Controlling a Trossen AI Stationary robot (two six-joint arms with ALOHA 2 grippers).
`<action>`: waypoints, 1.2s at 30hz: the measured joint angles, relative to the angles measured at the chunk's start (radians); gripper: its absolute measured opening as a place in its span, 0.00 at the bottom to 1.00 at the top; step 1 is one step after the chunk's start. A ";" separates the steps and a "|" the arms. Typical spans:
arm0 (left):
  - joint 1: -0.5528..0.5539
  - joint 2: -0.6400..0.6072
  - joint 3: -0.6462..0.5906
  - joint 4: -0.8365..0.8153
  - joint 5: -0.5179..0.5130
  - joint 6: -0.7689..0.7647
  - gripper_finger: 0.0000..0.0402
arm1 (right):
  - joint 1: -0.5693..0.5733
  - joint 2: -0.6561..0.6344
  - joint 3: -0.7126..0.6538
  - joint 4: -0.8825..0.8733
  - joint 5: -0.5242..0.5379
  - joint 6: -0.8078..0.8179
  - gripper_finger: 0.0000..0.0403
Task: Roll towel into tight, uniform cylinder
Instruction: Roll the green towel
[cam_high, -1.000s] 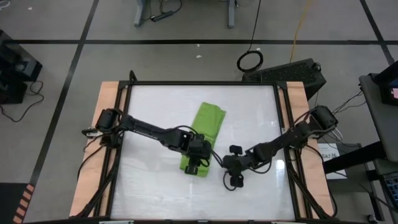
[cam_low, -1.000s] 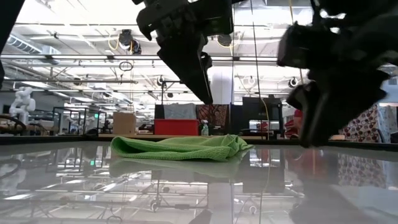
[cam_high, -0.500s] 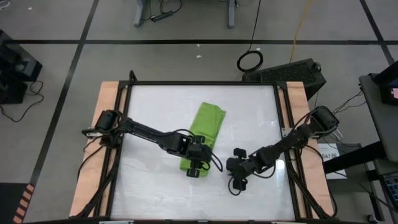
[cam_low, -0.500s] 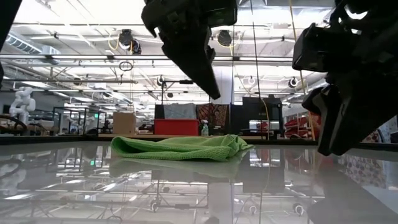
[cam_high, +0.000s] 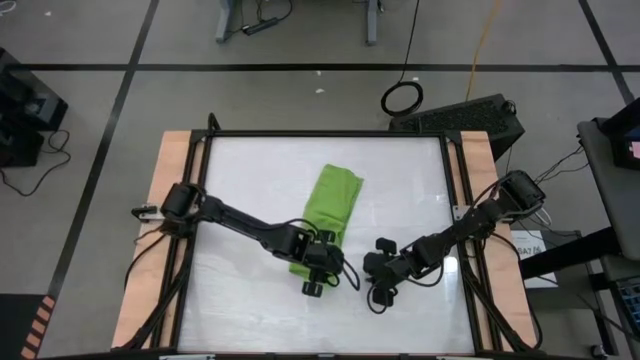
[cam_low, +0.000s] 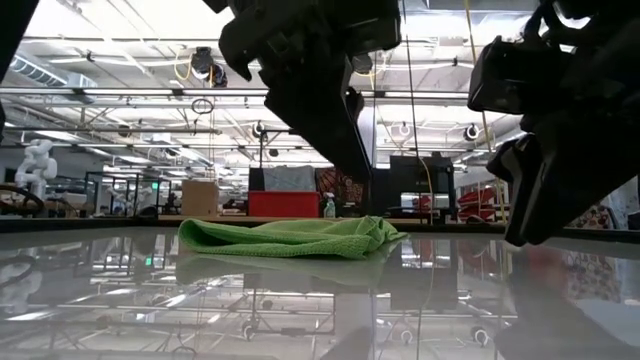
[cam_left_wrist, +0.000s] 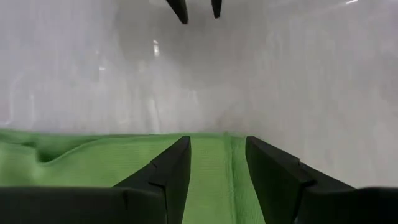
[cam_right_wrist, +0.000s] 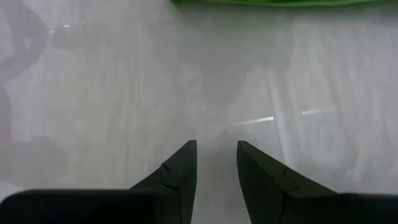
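We see the left gripper (cam_high: 314, 287) has slid back along the towel (cam_high: 328, 210) toward its near end, still over the cloth. The right gripper (cam_high: 378, 296) has barely moved and stays beside the towel.

The right pincer (cam_right_wrist: 216, 163), fingers parted, hovers over glossy table (cam_right_wrist: 112, 93) near the towel (cam_right_wrist: 280, 2).

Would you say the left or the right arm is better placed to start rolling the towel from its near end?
Left, probably. The left gripper hangs open over the near end of the towel, green cloth showing between its fingers. The right gripper is open over bare table beside the towel.
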 joint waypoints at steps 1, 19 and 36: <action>-0.003 0.005 0.000 0.004 0.000 -0.010 0.40 | 0.000 0.000 0.000 0.002 0.000 0.000 0.26; -0.029 0.081 0.000 0.057 -0.171 -0.206 0.40 | 0.000 0.000 0.000 0.014 0.001 -0.011 0.26; -0.065 0.077 0.000 0.046 -0.159 -0.285 0.38 | 0.000 0.000 0.001 0.035 0.001 -0.026 0.26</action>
